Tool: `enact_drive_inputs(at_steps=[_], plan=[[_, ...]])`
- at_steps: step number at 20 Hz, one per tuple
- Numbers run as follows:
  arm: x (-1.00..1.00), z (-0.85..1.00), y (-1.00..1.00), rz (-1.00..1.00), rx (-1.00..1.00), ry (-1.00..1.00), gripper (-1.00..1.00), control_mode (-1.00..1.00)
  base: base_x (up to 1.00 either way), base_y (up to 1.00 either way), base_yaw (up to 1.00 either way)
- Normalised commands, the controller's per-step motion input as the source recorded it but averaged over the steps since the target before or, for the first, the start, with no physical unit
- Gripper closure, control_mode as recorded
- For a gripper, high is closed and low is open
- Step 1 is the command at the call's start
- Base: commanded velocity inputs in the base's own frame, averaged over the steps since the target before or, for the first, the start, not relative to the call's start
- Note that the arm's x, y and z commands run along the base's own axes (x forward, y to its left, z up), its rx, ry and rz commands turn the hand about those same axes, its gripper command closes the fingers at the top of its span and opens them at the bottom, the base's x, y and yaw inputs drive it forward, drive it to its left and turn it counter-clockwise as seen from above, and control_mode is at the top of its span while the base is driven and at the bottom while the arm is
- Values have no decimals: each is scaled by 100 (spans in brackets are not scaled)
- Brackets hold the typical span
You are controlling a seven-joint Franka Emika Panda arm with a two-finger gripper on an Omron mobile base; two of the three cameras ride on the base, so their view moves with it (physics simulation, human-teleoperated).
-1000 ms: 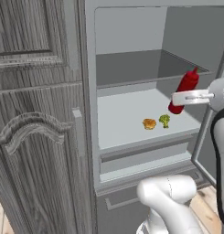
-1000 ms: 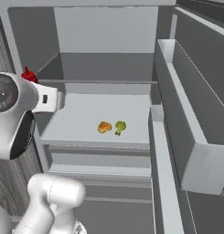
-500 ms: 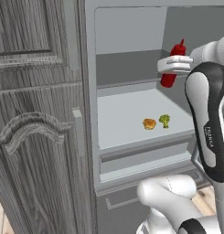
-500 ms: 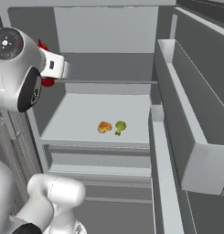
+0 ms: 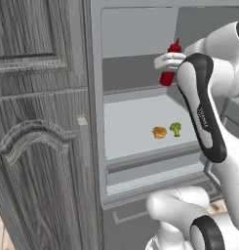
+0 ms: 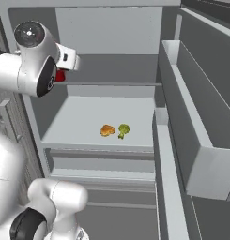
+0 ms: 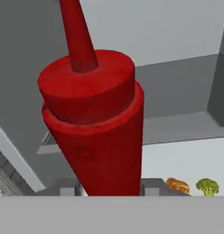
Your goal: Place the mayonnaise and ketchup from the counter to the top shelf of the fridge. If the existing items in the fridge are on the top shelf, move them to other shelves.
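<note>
1. the ketchup (image 5: 169,64) stands close to upright, its long axis near vertical with a slight lean, nozzle up; in the hand view (image 7: 93,123) the nozzle runs toward the top of the picture.
2. the gripper (image 5: 166,60) is closed on the ketchup's body; the finger tips (image 7: 67,187) sit on either side of it at the bottom of the hand view.
3. the ketchup is held in the air inside the fridge (image 5: 140,34), at the level of the dark top shelf (image 5: 133,73); whether it touches that shelf i cannot tell. from the right base view a bit of its red (image 6: 60,75) shows behind the arm.
4. on the pale shelf (image 6: 88,117) below lie the bun (image 6: 107,130) and the broccoli (image 6: 123,130), just beside each other, near its front edge.
5. under that shelf is a grey drawer (image 5: 155,168).
6. the fridge door (image 6: 196,122) stands open on the right, with deep bins.
7. a grey wood-grain cabinet (image 5: 40,127) stands left of the fridge.
</note>
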Motion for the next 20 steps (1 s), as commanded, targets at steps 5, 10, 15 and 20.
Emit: enact_drive_inputs(at_steps=[5,10,15,20], plan=[[100,-30,14,0,-6,10,100,-100,0,0,0],[100,-15,0,0,-1,9,100,-100,0,0,0],[86,-14,0,0,0,1,100,-100,0,0,0],[55,-46,0,0,0,0,100,-100,0,0,0]])
